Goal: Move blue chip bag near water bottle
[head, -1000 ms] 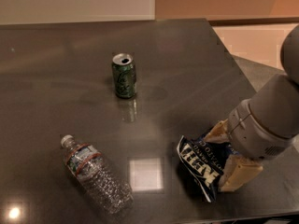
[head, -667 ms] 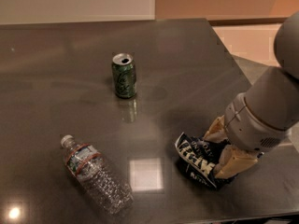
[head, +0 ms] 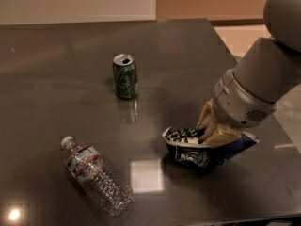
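Table point(head: 56, 51): dark, smooth, mirror-glossy top.
Can point(head: 125, 76): green metal, glossy.
Bottle point(head: 96, 178): clear ribbed plastic, shiny.
Bag point(head: 188, 150): crumpled dark-blue foil, slight sheen.
Hand point(head: 207, 133): smooth tan plastic, clamped on bag, right of and nearer than can.
Arm point(head: 263, 79): matt grey shell.

Single arm point(head: 270, 72) enters from the upper right corner; thick grey segments slope down and leftward; rounded joint housing at the very top edge; pale grey wrist collar point(head: 242, 105) below the forearm, small vent grille on its underside; end effector point(head: 206, 133) at the right of the view, low over the bench point(head: 70, 55), pointing down-left; tan fingers point(head: 205, 118) project from the collar, closed on the blue chip bag point(head: 190, 149), one above its top edge, the other pressed along its upper face.
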You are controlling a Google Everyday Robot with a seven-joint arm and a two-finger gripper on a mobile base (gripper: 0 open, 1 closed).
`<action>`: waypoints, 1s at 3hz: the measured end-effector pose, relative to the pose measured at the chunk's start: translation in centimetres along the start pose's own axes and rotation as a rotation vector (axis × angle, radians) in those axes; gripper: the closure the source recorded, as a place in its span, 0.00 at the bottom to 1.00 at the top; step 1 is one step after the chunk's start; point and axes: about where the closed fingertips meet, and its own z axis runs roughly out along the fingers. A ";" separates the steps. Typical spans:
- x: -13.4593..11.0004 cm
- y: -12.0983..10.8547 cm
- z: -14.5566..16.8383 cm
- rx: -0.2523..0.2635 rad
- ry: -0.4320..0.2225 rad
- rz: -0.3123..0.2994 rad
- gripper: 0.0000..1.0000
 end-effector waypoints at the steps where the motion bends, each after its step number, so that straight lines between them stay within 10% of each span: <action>1: -2.8 -0.3 -0.2 -0.012 -0.048 -0.031 1.00; 3: -7.7 0.4 1.3 -0.052 -0.117 -0.080 0.82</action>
